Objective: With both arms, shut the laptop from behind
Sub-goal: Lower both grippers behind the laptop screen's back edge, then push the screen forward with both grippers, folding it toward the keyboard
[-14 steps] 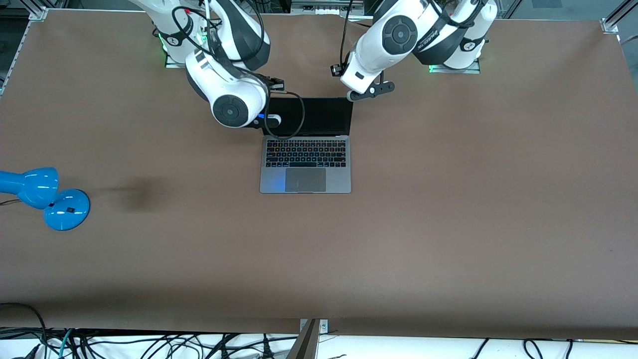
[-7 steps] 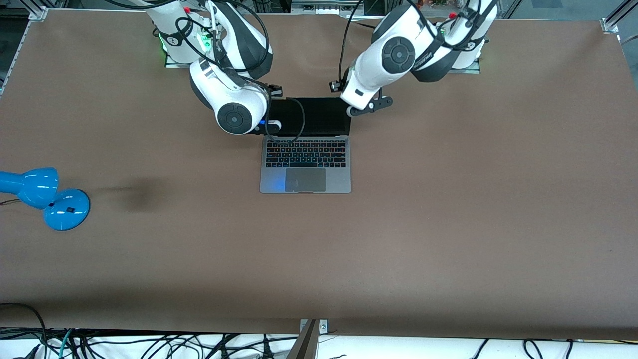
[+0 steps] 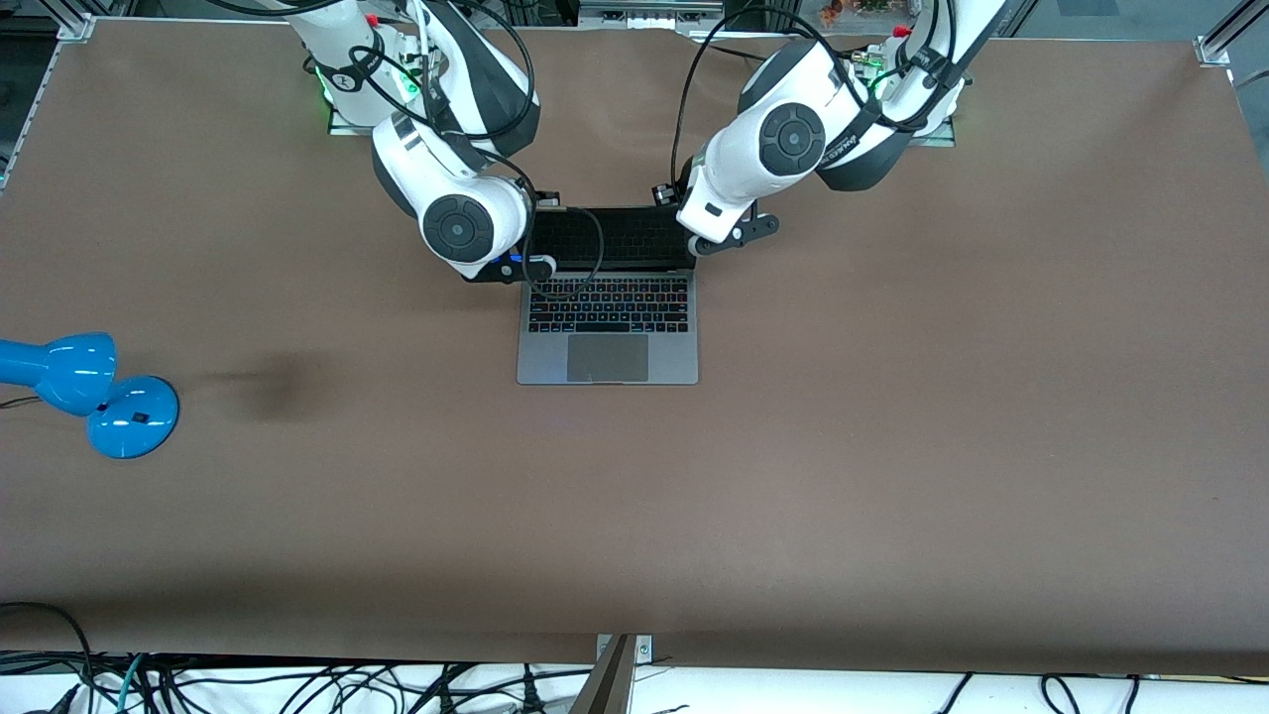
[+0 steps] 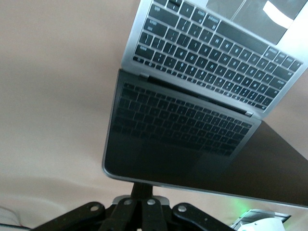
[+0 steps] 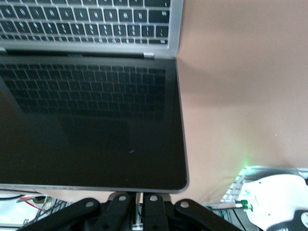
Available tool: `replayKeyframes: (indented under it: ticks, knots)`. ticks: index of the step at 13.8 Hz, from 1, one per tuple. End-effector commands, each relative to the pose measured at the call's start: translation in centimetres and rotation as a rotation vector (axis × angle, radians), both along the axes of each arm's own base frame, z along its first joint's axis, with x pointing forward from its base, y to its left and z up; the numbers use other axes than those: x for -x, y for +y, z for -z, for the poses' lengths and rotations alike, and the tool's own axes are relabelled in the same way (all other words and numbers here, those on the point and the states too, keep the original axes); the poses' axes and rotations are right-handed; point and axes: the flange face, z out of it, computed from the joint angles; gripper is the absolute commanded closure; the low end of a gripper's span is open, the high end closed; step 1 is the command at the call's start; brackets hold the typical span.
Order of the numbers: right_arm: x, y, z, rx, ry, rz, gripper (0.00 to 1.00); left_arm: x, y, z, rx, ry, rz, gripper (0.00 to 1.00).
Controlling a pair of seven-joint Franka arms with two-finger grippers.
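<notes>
1. I see the slim grey metal laptop [image 3: 607,317] on the brown table [image 3: 892,446], midway between the arms' bases, its lid open, tilted back from the keyboard.
2. I read the left gripper [image 4: 140,195] at the lid's top edge, toward the left arm's end.
3. I read the right gripper [image 5: 139,198] at that edge, toward the right arm's end.
4. I see the blue desk lamp [image 3: 89,387] well apart, at the right arm's end of the table, nearer the front camera than the laptop.

Laptop [image 3: 608,327]: space-grey body, black keys, black glossy screen (mirroring the key rows). Arms [image 3: 451,188]: white shells, black joint bands, grey-black round caps. Table [image 3: 892,397]: matte brown. Desk lamp [image 3: 89,392]: bright blue. Green lights at arm bases.
</notes>
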Motion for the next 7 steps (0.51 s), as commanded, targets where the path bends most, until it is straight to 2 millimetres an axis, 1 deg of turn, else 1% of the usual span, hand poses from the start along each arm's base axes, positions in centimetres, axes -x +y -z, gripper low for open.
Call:
replayKeyframes:
  ticks: [1,2,5,6,7]
  knots:
    - [-1.2,0.0,-0.1,-0.035,-0.036,-0.019,0.91,-1.8,-0.3,0.0,0.004,-0.004,-0.012,1.00]
    - [-1.7,-0.2,-0.2,-0.041,-0.041,-0.017,0.91,-2.4,-0.2,-0.2,0.002,-0.019,-0.010,1.00]
    - [-2.8,-1.2,-0.5,-0.055,-0.055,-0.017,0.90,-4.1,0.3,0.3,-0.005,-0.037,-0.005,1.00]
    - [-3.0,-1.4,-0.5,-0.065,-0.058,-0.028,0.90,-4.7,0.4,0.1,0.002,-0.041,-0.015,1.00]
    - [-3.4,-1.9,-0.5,-0.067,-0.060,-0.027,0.90,-5.2,0.6,0.4,0.002,-0.038,-0.020,1.00]
